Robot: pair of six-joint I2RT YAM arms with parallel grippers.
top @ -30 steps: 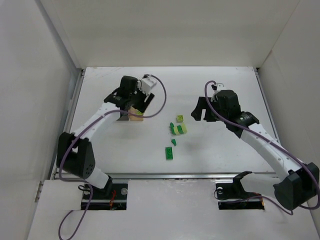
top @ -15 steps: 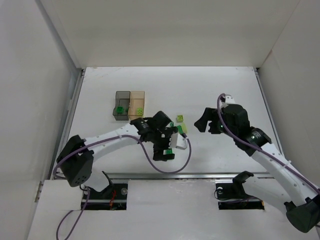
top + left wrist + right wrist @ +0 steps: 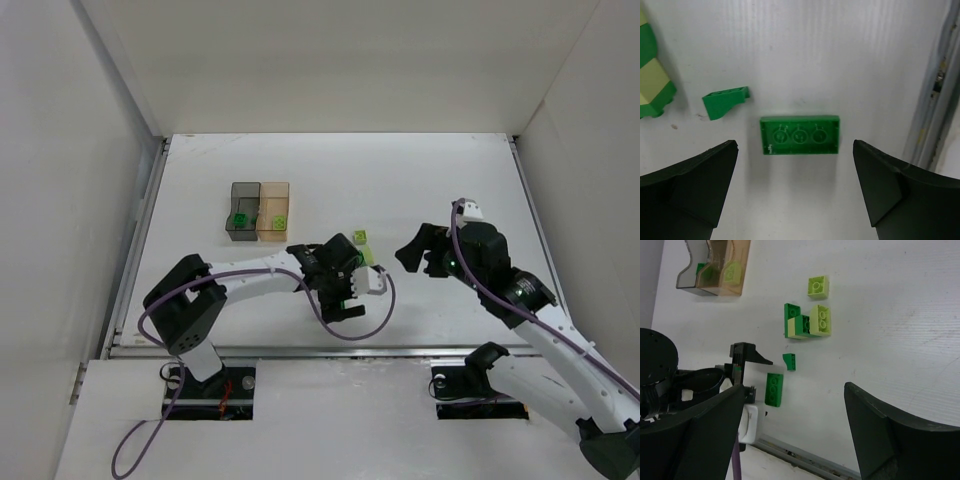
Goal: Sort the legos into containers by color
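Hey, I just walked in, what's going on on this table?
Two robot arms are sorting legos by color. The left gripper hangs open over a flat dark green brick, with a finger on either side, not touching it. The right gripper is open and empty, off to the side of the loose bricks. The grey container holds a dark green piece, and the amber container holds a yellow-green piece.
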